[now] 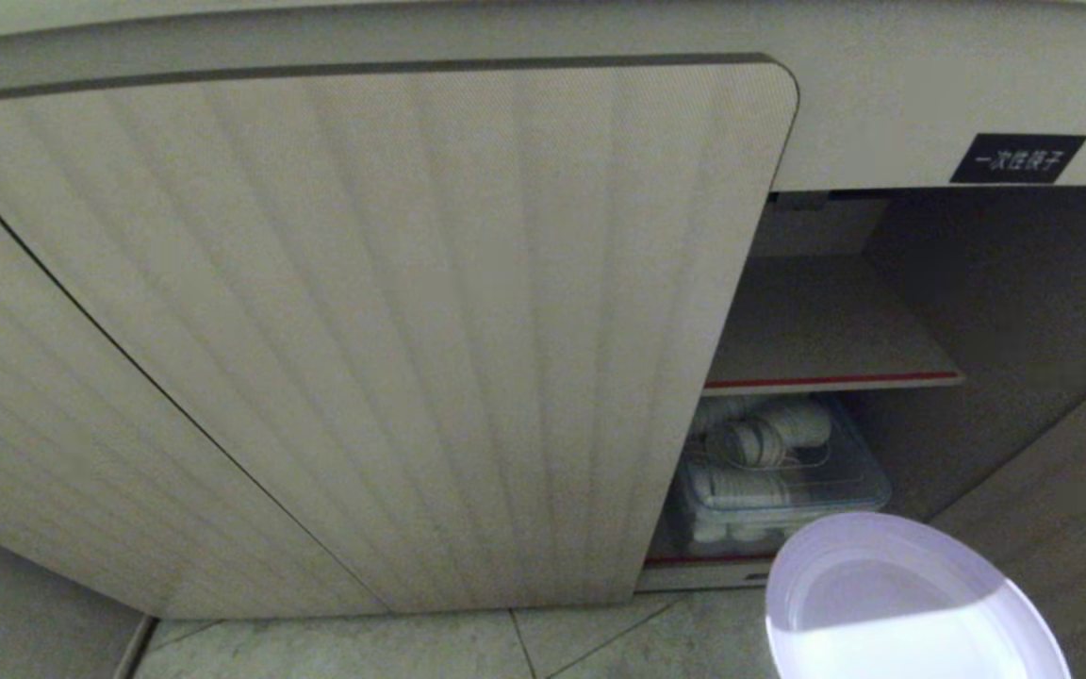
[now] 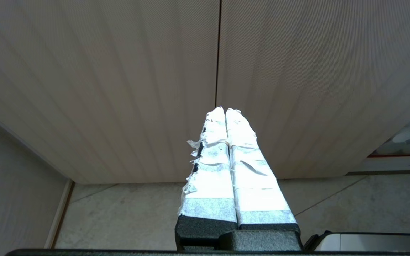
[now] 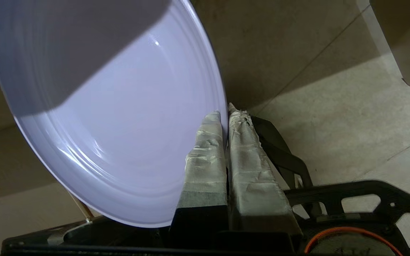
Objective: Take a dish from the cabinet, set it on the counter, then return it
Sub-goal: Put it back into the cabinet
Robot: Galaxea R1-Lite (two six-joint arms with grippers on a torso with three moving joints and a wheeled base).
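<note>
The lavender dish hangs low at the right of the head view, in front of the open bay of the cabinet. In the right wrist view my right gripper is shut on the rim of the dish, one taped finger on each face. The right arm itself is outside the head view. My left gripper is shut on nothing and points at the ribbed cabinet doors. The counter is out of view.
Inside the open bay a red-edged shelf sits above a clear plastic box of white rolled items. A black label is above the opening. The open door stands at the right. Tiled floor lies below.
</note>
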